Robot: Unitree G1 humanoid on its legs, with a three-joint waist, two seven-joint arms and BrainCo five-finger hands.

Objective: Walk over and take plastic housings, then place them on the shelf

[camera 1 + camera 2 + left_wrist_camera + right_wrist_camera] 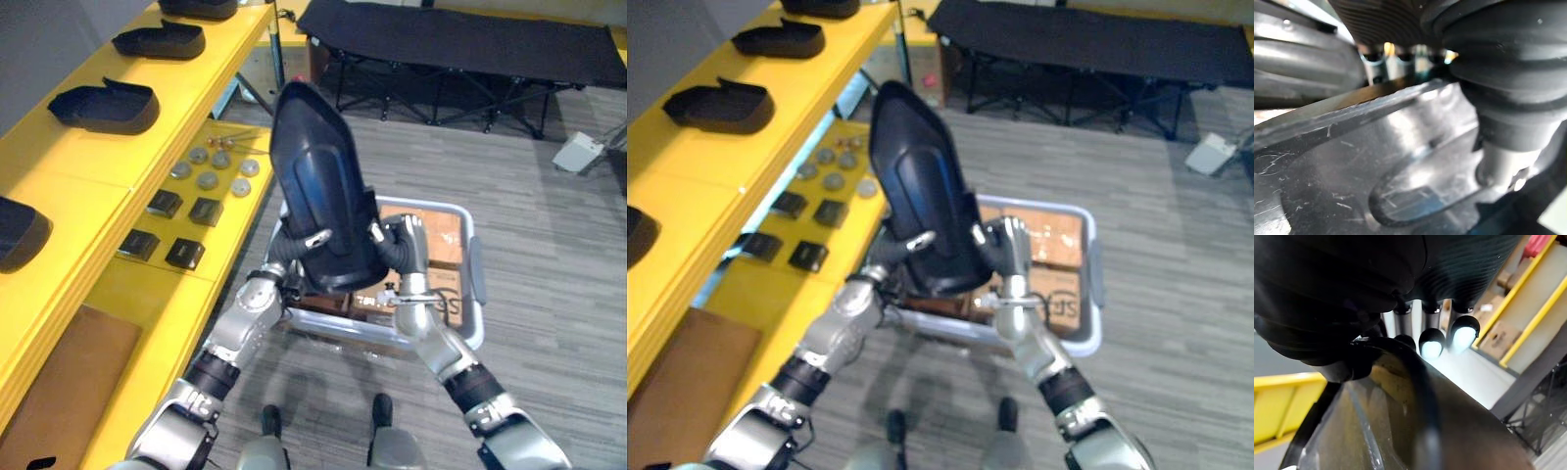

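A large black plastic housing (323,186) stands upright in front of me, held between both hands. My left hand (284,253) grips its lower left side, with the thumb curled over the glossy housing rim (1352,161) in the left wrist view. On the lower right side my right hand (404,243) has its fingers (1432,342) hooked over the housing edge (1400,431). Several more black housings (106,106) lie in a row on the yellow shelf (69,181) at my left.
Under the held housing a grey cart (477,284) carries cardboard boxes. The lower yellow shelf holds small black boxes (186,255) and round metal discs (208,180). A black folding cot (470,39) stands at the back, and a white object (580,152) lies on the floor at right.
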